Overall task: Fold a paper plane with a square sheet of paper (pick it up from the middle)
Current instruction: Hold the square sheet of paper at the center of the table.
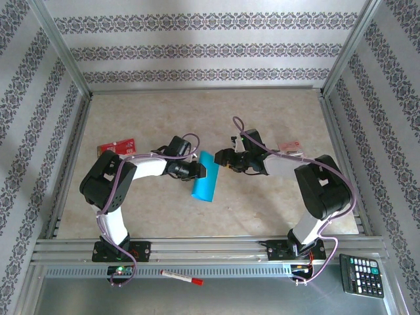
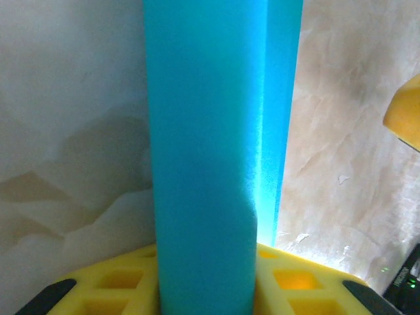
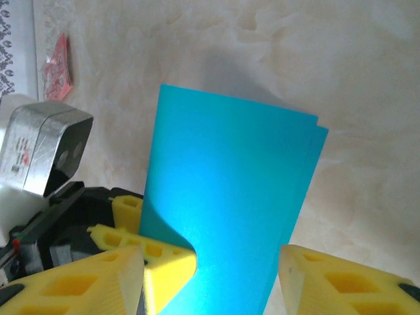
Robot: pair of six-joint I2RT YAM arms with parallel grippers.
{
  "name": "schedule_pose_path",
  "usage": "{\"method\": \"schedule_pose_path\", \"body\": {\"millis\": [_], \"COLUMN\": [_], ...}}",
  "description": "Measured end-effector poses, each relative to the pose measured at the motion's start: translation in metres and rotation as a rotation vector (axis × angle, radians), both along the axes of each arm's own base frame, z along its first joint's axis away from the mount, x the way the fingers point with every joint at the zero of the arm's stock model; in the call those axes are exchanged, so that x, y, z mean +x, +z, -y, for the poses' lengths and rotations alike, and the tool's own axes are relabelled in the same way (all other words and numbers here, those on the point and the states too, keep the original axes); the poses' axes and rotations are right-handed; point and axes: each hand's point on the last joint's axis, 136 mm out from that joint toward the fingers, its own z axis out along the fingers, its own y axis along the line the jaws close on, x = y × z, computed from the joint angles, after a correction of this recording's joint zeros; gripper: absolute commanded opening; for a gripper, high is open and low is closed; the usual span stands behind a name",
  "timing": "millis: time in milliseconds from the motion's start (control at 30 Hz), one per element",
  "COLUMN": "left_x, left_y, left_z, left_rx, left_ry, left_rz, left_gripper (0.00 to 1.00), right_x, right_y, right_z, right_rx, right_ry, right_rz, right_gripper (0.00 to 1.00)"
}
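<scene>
Risk: square sheet of paper (image 1: 205,176), folded and pinched in left hand (image 1: 195,170), may buckle or skew if right hand (image 3: 210,282), fingers apart astride it, clamps off-crease.

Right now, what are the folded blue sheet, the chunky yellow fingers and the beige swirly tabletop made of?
The folded teal-blue sheet looks like thin matte paper: rounded fold, light glowing through its edge. The chunky yellow fingers seem plastic, with square hollow pockets. The beige swirly tabletop looks like marble-patterned stone or laminate; I can't tell which.
</scene>
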Motion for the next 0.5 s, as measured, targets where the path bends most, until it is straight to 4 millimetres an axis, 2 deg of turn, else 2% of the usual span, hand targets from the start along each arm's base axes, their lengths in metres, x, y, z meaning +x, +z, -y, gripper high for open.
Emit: {"method": "schedule_pose_path", "body": {"millis": [267, 500], "left_x": [-0.001, -0.001], "left_y": [-0.001, -0.002], "left_z": [0.0, 0.001], "left_rx": [0.062, 0.081], "left_ry": [-0.041, -0.057], "left_rz": [0.032, 0.037], "left_gripper": [0.34, 0.36], "right_x": [0.002, 0.013], "right_y": [-0.011, -0.01], "right_z": [0.002, 0.018], "right_rx": [-0.009, -0.014], "right_ry": [-0.013, -0.052], "right_rz": [-0.036, -0.04], "right_gripper": [0.51, 0.51]}}
